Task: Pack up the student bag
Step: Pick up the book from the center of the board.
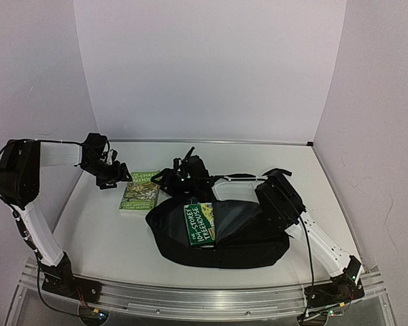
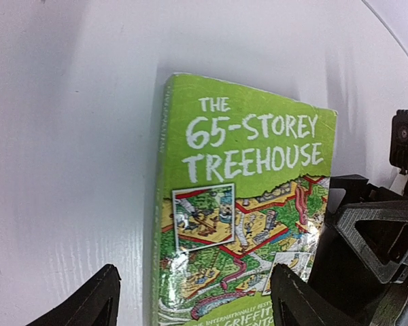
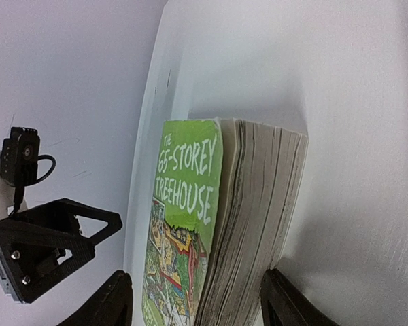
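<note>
The large black backpack (image 1: 248,244), near and right of centre, is soft woven cloth, matt overall, with a slight sheen on its upper panel. The green paperback book (image 2: 238,170) to its left has a glossy card cover that catches the light. Its page block (image 3: 258,204) is rough, off-white, uncoated paper with uneven edges. A second green paperback (image 1: 199,223), at the bag's opening, has the same shiny cover. The white table top (image 1: 102,238) is smooth, with a dull satin finish and faint streaks. The long rail (image 1: 204,299) at the near edge is bare brushed metal. The fingers (image 2: 88,305) of the left gripper (image 2: 194,309) are matt black plastic.
</note>
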`<control>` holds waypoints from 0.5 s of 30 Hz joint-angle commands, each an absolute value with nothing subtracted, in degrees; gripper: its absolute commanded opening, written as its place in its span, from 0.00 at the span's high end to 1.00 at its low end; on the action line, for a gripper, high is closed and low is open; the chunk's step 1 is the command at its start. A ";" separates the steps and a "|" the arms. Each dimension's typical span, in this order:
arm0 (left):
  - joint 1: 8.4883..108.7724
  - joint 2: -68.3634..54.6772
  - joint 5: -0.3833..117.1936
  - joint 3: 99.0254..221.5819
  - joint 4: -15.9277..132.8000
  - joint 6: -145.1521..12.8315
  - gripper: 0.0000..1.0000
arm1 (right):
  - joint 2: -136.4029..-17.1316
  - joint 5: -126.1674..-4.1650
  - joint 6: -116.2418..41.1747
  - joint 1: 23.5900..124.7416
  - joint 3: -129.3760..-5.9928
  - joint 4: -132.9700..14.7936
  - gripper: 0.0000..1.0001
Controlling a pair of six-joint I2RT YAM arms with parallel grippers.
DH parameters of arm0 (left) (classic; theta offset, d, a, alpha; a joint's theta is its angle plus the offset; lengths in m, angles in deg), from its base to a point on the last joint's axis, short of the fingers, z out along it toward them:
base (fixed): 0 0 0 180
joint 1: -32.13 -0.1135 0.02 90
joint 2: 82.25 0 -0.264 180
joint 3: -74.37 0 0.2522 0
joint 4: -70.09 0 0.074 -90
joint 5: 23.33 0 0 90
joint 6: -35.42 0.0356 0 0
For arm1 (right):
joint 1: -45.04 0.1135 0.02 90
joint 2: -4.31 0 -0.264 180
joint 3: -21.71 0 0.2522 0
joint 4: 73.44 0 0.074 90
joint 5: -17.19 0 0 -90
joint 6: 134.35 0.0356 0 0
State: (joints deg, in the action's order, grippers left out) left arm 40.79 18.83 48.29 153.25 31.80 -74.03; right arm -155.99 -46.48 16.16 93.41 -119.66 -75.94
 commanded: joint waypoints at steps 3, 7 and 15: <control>39.68 24.04 41.67 156.49 30.16 -72.11 0.24 | -155.51 -47.78 15.22 94.54 -116.25 -72.16 0.35; 39.67 25.32 40.79 156.93 30.75 -71.73 0.24 | -155.15 -47.90 14.75 94.57 -115.74 -72.16 0.35; 39.90 28.19 37.33 157.50 30.94 -71.54 0.29 | -155.59 -46.64 14.04 94.56 -116.61 -72.25 0.35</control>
